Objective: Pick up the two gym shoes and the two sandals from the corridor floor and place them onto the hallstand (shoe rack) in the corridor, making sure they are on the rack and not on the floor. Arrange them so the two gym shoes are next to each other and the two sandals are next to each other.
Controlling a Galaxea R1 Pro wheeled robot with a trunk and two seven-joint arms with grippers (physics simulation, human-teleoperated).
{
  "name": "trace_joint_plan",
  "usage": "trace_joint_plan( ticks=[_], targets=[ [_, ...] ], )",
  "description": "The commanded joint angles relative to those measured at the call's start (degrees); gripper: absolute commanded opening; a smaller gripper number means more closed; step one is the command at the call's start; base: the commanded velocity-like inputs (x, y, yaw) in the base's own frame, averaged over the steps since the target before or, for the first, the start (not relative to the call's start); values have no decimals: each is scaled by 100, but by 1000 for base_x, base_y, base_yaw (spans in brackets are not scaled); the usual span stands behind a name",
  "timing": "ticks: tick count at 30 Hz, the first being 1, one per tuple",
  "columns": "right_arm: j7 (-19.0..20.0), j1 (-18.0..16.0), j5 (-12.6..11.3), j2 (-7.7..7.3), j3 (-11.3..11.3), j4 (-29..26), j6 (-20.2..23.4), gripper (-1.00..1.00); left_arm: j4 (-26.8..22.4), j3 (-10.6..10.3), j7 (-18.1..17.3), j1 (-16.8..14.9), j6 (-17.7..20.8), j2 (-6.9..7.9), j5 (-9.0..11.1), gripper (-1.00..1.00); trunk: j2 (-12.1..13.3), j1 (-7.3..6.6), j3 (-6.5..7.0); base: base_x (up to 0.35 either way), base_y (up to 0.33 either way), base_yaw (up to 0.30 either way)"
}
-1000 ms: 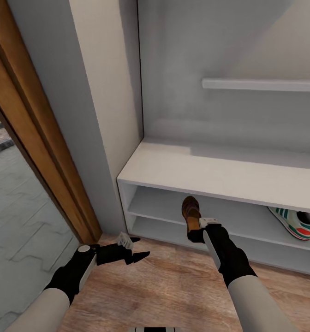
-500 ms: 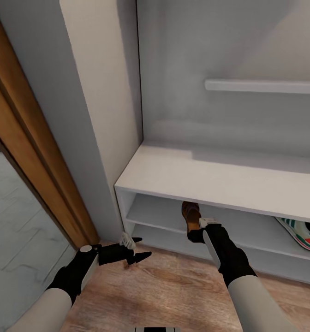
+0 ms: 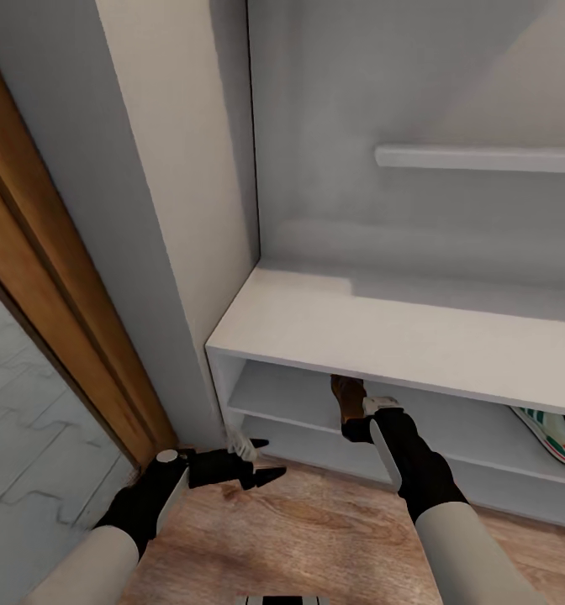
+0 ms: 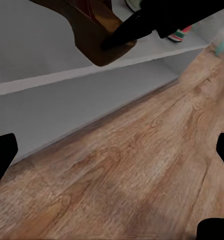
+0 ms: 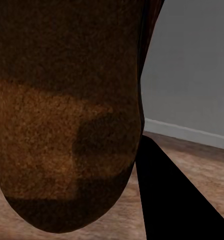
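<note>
Sandal (image 3: 347,397) held at the mouth of the hallstand's (image 3: 383,323) upper open shelf.

Right gripper (image 3: 357,418) clamps the brown sandal by its near end, the shoe's far part reaching in under the white flat top; the right wrist view has its tan sole close up. One gym shoe (image 3: 556,433) lies on the same shelf, well apart toward the right. Left gripper (image 3: 260,460) hovers low over the corridor floor (image 3: 316,538) by the rack's left corner, fingers spread wide, holding nothing.
</note>
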Motion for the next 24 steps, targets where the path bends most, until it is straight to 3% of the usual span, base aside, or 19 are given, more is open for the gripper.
trace_joint_plan(
  ticks=[1,3,6,24],
  targets=[
    [-58,-3,-38,-1,10,-5,27,-100,32,-59,-18,-2,35,-24,-21,100,-2,-1,-5,0,0,0],
    [-58,-3,-38,-1,11,-5,27,-100,174,-328,-5,-2,-27,-105,-21,100,-2,-1,-5,0,0,0],
    [-59,-3,-38,-1,11,-5,27,-100,284,-565,5,-2,-218,-244,-14,100,-2,-1,-5,0,0,0],
    [-59,-3,-38,-1,11,-5,27,-100,308,-622,7,-2,-271,-285,-12,100,-2,-1,-5,85,0,0]
  ],
)
